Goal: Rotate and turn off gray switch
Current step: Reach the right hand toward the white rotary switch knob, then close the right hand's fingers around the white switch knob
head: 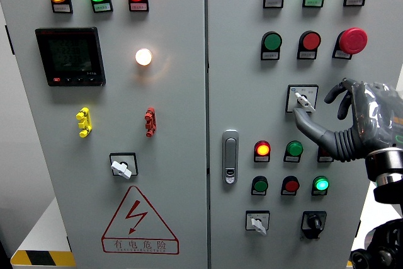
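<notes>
The gray rotary switch (303, 99) sits on a white square plate in the middle of the right door, its short lever slanting from upper left to lower right. My right hand (318, 105) comes in from the right edge at the same height. One long gray finger (313, 125) stretches up and left, and its tip is at the lower edge of the plate. The black-tipped fingers (343, 96) are loosely bent to the right of the plate, off the switch. Nothing is held in the hand. My left arm does not show.
Two more gray switches (121, 167) (257, 223) and a black knob (313, 222) sit lower on the panel. Lamps and buttons surround the hand, with a red mushroom button (352, 40) above it. A door handle (230, 155) stands left of it.
</notes>
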`<state>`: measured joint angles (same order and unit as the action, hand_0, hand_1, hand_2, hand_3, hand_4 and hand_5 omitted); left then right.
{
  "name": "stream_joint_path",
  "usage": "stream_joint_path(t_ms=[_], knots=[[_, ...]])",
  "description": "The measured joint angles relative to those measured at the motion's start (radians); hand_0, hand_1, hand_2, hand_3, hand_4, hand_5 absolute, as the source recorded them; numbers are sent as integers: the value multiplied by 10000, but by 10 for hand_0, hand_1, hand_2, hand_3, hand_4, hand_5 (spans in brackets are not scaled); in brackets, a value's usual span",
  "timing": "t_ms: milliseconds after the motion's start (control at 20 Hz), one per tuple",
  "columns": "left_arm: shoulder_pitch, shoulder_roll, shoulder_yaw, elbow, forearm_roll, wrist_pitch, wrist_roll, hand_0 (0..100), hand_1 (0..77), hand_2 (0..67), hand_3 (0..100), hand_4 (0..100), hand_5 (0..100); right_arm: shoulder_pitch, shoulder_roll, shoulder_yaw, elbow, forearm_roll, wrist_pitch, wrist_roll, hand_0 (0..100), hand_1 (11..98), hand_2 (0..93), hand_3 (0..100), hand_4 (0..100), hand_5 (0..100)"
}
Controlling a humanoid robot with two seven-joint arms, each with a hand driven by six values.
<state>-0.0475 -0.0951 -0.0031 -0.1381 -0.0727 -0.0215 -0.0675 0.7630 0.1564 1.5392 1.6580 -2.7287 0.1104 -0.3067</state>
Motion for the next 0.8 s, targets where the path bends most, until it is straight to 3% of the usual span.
stream_joint_path(t_ms=[800], knots=[[0,5,0,0,4,0,0,0,0,132,183,96,118,178,0,-58,-593,-19,-37,14,0,319,600,847,1000,985]])
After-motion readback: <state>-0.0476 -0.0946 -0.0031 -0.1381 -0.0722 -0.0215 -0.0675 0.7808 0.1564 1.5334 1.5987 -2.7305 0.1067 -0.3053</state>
